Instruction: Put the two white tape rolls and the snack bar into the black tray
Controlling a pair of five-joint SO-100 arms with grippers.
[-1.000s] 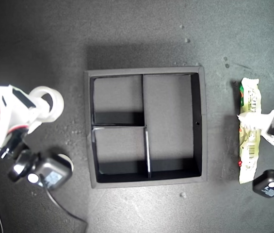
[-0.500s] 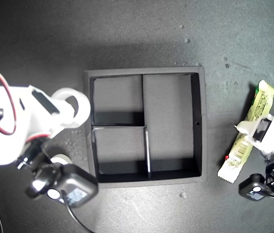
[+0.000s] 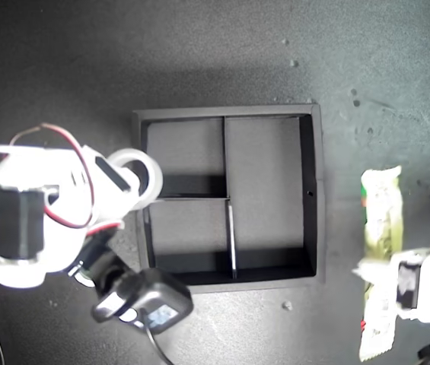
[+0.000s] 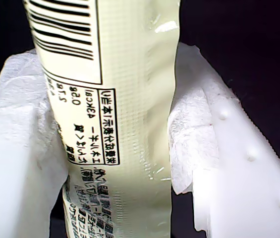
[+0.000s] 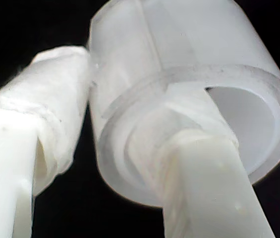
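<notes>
My second gripper (image 3: pixel 132 181) is shut on a white tape roll (image 3: pixel 138 169), one finger (image 5: pixel 214 188) through the hole and the other outside the roll's (image 5: pixel 179 49) wall. The roll hangs over the black tray's (image 3: pixel 318 190) wall at the exterior view's left, beside the two small compartments. At the exterior view's right, my first gripper (image 3: pixel 386 283) is shut on the snack bar (image 3: pixel 380 220), whose pale wrapper (image 4: pixel 115 124) runs between the padded fingers (image 4: pixel 11 163). The bar lies lengthwise outside the tray. The other tape roll is hidden.
The tray's long compartment (image 3: pixel 264 182) and both small compartments hold nothing. A dark mat (image 3: pixel 215 53) covers the surface, with small crumbs (image 3: pixel 287 306) scattered on it. The second arm's camera and cable (image 3: pixel 150 304) overhang the tray's lower-left corner in the exterior view.
The second arm carried the tape roll rightward in the exterior view, up to the tray's wall. The first arm drew the snack bar toward that view's bottom edge and straightened it.
</notes>
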